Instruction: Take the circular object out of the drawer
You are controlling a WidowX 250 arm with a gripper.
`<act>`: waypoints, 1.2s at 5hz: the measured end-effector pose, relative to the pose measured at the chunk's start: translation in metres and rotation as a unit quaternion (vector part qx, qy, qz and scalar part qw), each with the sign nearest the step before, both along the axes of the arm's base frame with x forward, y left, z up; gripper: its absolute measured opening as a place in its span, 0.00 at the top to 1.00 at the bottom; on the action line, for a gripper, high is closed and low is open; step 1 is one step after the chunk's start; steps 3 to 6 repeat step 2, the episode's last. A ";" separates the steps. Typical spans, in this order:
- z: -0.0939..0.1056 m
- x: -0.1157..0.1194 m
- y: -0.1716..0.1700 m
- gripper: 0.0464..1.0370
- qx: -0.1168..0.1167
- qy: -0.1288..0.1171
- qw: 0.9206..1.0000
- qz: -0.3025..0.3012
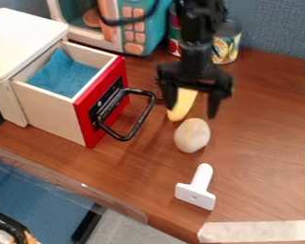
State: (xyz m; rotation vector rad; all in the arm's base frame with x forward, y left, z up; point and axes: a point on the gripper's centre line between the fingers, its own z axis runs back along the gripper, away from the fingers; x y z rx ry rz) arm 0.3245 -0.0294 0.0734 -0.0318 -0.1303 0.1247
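The drawer (104,102) with the red front and black handle stands pulled out of its white cabinet, a blue cloth (65,75) inside it. No circular object shows among the parts of the drawer in sight. On the table, right of the drawer, lies a roundish beige object (192,135). My gripper (190,111) hangs above the table just behind that object, its fingers apart with nothing held between them.
A yellow elongated object (182,104) lies behind and below the gripper. A white T-shaped tool (198,188) is near the front. At the back stand a teal toy microwave (139,28) and cans (226,45). Pale tape (257,231) marks the front right.
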 end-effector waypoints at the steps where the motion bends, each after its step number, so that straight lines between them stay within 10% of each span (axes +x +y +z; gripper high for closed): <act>1: 0.026 -0.009 0.024 0.04 -0.002 -0.003 1.000 0.026; 2: 0.040 -0.025 0.043 0.04 0.065 -0.004 0.997 0.029; 6: 0.040 -0.025 0.043 0.04 0.065 -0.004 0.997 0.029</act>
